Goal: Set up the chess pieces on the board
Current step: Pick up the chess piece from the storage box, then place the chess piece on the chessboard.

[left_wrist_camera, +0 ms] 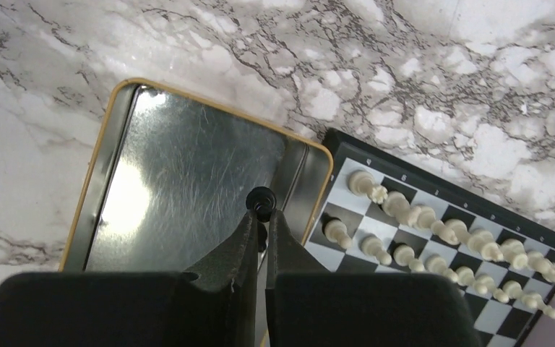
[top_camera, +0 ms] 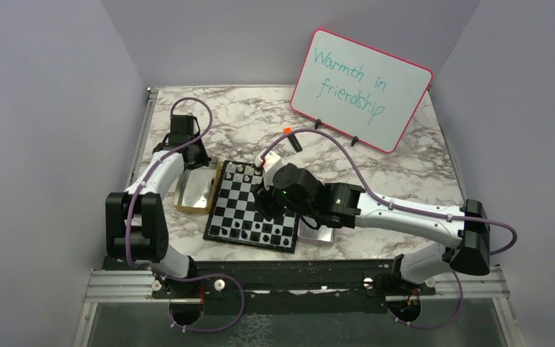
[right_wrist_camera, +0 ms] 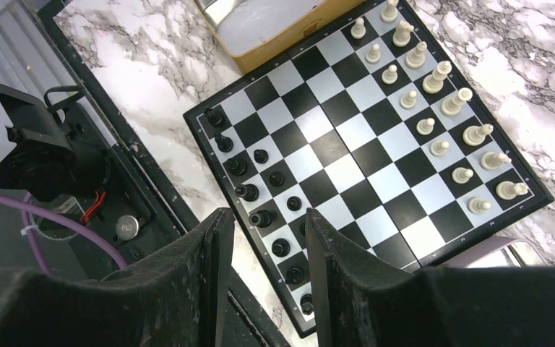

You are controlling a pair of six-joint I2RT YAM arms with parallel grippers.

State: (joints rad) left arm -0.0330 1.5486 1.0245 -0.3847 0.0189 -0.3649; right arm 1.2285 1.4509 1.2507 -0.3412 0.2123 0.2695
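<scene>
Here, left gripper (left_wrist_camera: 263, 220) pinches black piece (left_wrist_camera: 261, 200) above the gold tray (left_wrist_camera: 100, 155).

Black chess piece (left_wrist_camera: 261, 200) between jaws

Robot lab test cell, marble-patterned table (top_camera: 419, 166) enclosed by plain lilac walls (top_camera: 43, 108), two cabled arms (top_camera: 405, 213) bolted to an aluminium rail (top_camera: 115, 283) at its near edge, handwritten whiteboard (top_camera: 361, 88) propped at the back

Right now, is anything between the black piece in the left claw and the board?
Only the gold tray's side wall, lying between the black piece pinched by the left gripper and the board. Nothing else visible blocks it.
</scene>
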